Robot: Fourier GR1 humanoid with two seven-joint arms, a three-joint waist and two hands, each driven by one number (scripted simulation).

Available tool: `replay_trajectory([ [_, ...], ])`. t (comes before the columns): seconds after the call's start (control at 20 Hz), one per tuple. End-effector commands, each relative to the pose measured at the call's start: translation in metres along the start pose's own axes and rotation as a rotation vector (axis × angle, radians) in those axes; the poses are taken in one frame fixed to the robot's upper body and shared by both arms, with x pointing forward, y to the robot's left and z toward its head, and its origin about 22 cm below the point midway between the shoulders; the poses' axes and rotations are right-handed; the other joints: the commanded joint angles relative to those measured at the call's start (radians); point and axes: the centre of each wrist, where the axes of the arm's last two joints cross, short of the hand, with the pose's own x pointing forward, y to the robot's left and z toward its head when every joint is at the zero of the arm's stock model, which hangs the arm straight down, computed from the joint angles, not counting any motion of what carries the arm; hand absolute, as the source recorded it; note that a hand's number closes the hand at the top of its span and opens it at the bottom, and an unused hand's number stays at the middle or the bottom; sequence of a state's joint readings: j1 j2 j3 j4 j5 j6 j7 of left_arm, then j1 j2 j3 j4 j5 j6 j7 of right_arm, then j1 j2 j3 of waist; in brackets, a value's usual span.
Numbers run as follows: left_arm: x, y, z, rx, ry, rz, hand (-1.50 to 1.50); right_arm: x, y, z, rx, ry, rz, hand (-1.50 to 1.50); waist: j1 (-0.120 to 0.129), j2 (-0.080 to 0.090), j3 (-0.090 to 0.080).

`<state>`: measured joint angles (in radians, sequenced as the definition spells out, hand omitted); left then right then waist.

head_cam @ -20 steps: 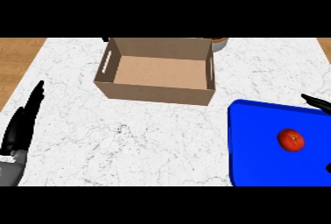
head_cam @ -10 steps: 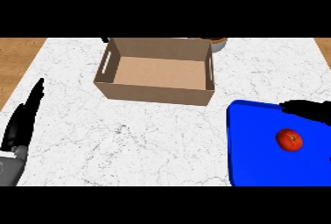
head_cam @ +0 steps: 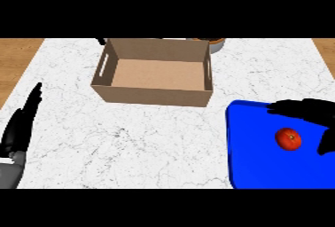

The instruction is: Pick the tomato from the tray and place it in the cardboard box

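Observation:
A small red tomato (head_cam: pixel 288 138) lies on the blue tray (head_cam: pixel 255 150) at the right of the marble counter. My right hand (head_cam: pixel 313 111) hangs open over the tray, fingers stretched leftward just behind the tomato and the thumb (head_cam: pixel 326 142) pointing down on its right side. Nothing is held in it. The open cardboard box (head_cam: pixel 156 71) stands at the back centre with nothing inside. My left hand (head_cam: pixel 20 128) rests open at the left edge, fingers up.
A round pot (head_cam: pixel 215 43) peeks out behind the box's far right corner. Wooden floor shows past the counter's left and right ends. Bare marble lies between box and tray.
My right hand has come in from the right edge, moving left and down over the tray until it brackets the tomato. The left hand and the tomato have stayed put.

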<state>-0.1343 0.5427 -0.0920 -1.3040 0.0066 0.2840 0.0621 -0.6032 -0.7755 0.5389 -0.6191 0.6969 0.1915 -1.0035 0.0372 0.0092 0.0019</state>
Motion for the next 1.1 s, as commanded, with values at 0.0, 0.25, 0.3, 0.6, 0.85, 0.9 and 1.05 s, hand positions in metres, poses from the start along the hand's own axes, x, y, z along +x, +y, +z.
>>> replay_trajectory([
  [0.0,-0.009,0.006,-0.004,0.010,0.017,0.004,0.00,-0.007,-0.002,-0.007,0.034,-0.105,-0.016,-1.50,-0.018,-0.003,-0.001],
  [0.25,0.007,-0.002,-0.011,0.006,0.017,0.010,0.00,-0.013,-0.004,-0.006,0.025,-0.120,-0.022,-1.50,-0.019,-0.001,0.000],
  [0.3,-0.008,0.015,0.008,0.014,0.023,-0.008,0.00,-0.012,0.015,-0.002,0.040,-0.117,-0.013,-1.50,-0.018,-0.006,-0.001],
  [0.6,0.013,0.017,-0.011,0.020,0.018,0.002,0.00,-0.003,0.000,-0.016,0.063,-0.210,-0.053,-1.50,-0.030,-0.010,-0.001],
  [0.85,-0.004,0.016,0.002,0.011,0.013,-0.015,0.00,0.000,0.016,-0.018,0.034,-0.260,-0.058,-1.50,-0.029,-0.010,-0.002],
  [0.9,-0.012,0.002,-0.005,0.013,0.025,-0.010,0.00,0.006,0.001,-0.034,0.026,-0.255,-0.054,-1.50,-0.035,-0.007,-0.002],
  [1.05,-0.005,-0.016,0.009,0.032,0.018,0.000,0.00,0.010,0.012,-0.015,0.068,-0.240,-0.026,-1.50,-0.043,-0.013,-0.002],
])
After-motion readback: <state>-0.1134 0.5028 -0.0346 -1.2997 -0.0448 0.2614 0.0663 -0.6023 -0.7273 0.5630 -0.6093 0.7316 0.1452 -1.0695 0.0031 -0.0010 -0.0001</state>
